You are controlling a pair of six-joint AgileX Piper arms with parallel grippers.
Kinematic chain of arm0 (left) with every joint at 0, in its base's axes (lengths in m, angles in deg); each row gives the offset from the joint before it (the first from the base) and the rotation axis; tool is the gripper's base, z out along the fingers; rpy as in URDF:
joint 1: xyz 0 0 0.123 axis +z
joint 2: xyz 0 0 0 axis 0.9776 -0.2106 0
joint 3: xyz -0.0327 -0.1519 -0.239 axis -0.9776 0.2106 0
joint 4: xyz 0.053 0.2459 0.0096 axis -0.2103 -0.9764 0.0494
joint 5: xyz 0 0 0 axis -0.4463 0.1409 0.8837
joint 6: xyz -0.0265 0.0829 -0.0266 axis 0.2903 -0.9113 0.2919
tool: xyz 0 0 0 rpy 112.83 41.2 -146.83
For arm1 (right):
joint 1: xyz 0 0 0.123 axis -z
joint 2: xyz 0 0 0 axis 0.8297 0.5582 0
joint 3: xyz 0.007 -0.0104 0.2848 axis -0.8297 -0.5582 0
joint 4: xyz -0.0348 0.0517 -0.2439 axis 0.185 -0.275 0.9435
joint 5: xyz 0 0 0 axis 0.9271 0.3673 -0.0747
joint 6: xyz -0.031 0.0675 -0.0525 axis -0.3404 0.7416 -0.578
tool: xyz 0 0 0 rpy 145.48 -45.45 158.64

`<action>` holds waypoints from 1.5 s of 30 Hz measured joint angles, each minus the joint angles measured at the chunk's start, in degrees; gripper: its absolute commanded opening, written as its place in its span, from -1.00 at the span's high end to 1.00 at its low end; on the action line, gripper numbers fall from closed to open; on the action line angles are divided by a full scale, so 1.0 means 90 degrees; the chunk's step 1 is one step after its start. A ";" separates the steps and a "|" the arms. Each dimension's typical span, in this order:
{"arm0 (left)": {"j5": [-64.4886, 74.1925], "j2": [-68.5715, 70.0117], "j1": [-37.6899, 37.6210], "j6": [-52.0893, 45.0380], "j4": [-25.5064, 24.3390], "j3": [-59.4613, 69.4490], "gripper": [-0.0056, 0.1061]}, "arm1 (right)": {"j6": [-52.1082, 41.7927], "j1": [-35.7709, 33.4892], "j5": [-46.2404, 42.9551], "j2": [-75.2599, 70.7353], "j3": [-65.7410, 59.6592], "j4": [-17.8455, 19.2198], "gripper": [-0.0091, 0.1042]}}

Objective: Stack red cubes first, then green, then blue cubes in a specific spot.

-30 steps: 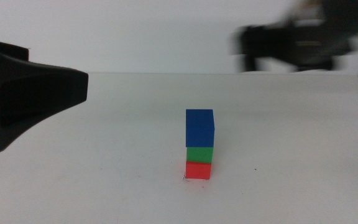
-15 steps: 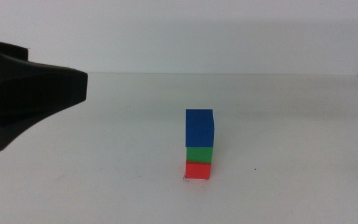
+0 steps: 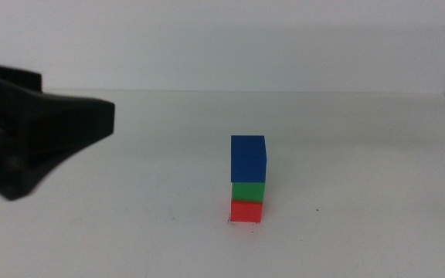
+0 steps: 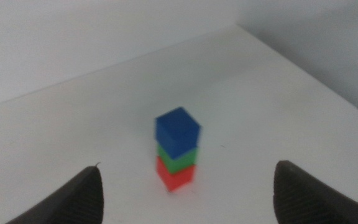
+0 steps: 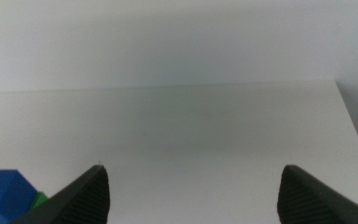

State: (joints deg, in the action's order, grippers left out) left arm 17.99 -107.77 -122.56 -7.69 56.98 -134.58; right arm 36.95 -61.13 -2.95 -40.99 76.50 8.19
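Red cube (image 3: pixel 246 211): it is seated on the white table (image 3: pixel 361 170), at the marked spot, whose small black tick (image 3: pixel 318 209) is seen just beside the stack. It forms the base layer.
Green cube (image 3: pixel 248 191): it is placed directly on the red cube, with its faces roughly aligned.
Blue cube (image 3: pixel 249 159): it is set on top of the green cube and is touched by neither arm. The three-cube column stands upright in the middle view and in the left wrist view.
Left end effector (image 4: pixel 188 193): its jaws are spread wide apart and nothing is held. It is positioned to the left of the stack, well apart from it, and has been shifted slightly over the last half second.
Right end effector (image 5: pixel 191 190): its jaws are apart and empty. A second ago a blurred arm was seen at the far right of the table; it has since been withdrawn out of the middle view. Only a corner of the blue and green cubes is caught by its wrist camera.
Task status: the order red, green, blue is judged complete; only retreat of the arms appears to remain.
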 measured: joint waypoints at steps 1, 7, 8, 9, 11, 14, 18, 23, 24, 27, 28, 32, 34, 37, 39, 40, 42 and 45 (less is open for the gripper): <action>-0.0284 0.0056 0.0159 0.0000 0.0000 0.0284 -0.78 | 0.0000 0.0000 -0.0186 -0.0047 -0.0133 0.0000 -0.80; -0.2639 0.0836 0.1607 0.0000 -0.0154 0.2484 -0.78 | 0.0000 0.0000 -0.2068 -0.0708 -0.1838 0.0074 -0.80; -0.2937 0.1067 0.1865 0.0000 -0.0206 0.2873 -0.78 | 0.0000 0.0000 -0.2280 -0.0908 -0.2174 0.0098 -0.80; -0.3102 0.1275 0.2060 0.0000 -0.0248 0.3238 -0.78 | 0.0000 0.0000 -0.2367 -0.1148 -0.2437 0.0122 -0.80; -0.3336 0.1893 0.2477 0.0000 -0.0268 0.3897 -0.78 | 0.0000 0.0000 -0.2462 -0.1754 -0.3055 0.0115 -0.80; -0.3480 0.2872 0.2975 0.0000 -0.0284 0.4717 -0.78 | 0.0000 0.0000 -0.2559 -0.2706 -0.3803 0.0141 -0.80; -0.3535 0.3927 0.3599 0.0000 -0.0120 0.5679 -0.78 | 0.0000 0.0000 -0.2585 -0.3768 -0.4591 0.0158 -0.80; -0.3641 0.4721 0.4243 0.0000 0.0331 0.6570 -0.78 | 0.0000 0.0120 -0.2526 -0.4624 -0.5159 0.0231 -0.80; -0.3687 0.4737 0.4341 0.0000 0.0405 0.6708 -0.78 | 0.0000 0.0171 -0.2494 -0.4691 -0.5172 0.0246 -0.80; -0.3817 0.4748 0.4522 0.0000 0.0523 0.6861 -0.78 | 0.0000 0.0406 -0.2348 -0.4818 -0.5188 0.0292 -0.80; -0.3849 0.4748 0.4549 0.0000 0.0533 0.6871 -0.78 | 0.0000 0.0493 -0.2339 -0.4819 -0.5188 0.0297 -0.80; -0.3955 0.4748 0.4580 0.0000 0.0582 0.6888 -0.78 | 0.0000 0.0656 -0.2333 -0.4828 -0.5188 0.0308 -0.80; -0.3969 0.4748 0.4580 0.0000 0.0582 0.6888 -0.78 | 0.0000 0.0668 -0.2303 -0.4828 -0.5188 0.0313 -0.80; -0.4049 0.4748 0.4580 0.0000 0.0582 0.6885 -0.78 | 0.0000 0.0668 -0.2297 -0.4828 -0.5188 0.0313 -0.80; -0.4130 0.4748 0.4580 0.0000 0.0582 0.6885 -0.78 | 0.0000 0.0668 -0.2297 -0.4828 -0.5188 0.0313 -0.80; -0.4159 0.4748 0.4580 0.0000 0.0582 0.6885 -0.78 | 0.0000 0.0668 -0.2287 -0.4828 -0.5188 0.0313 -0.80; -0.4199 0.4748 0.4580 0.0000 0.0582 0.6885 -0.78 | 0.0000 0.0668 -0.2287 -0.4828 -0.5188 0.0313 -0.80; -0.4215 0.4748 0.4580 0.0000 0.0582 0.6885 -0.78 | 0.0044 0.0668 -0.2287 -0.4828 -0.5188 0.0313 -0.80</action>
State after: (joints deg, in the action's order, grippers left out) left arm -19.95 -65.04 -81.34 -7.69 62.22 -72.61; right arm 37.35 -55.12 -23.53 -84.44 29.81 11.00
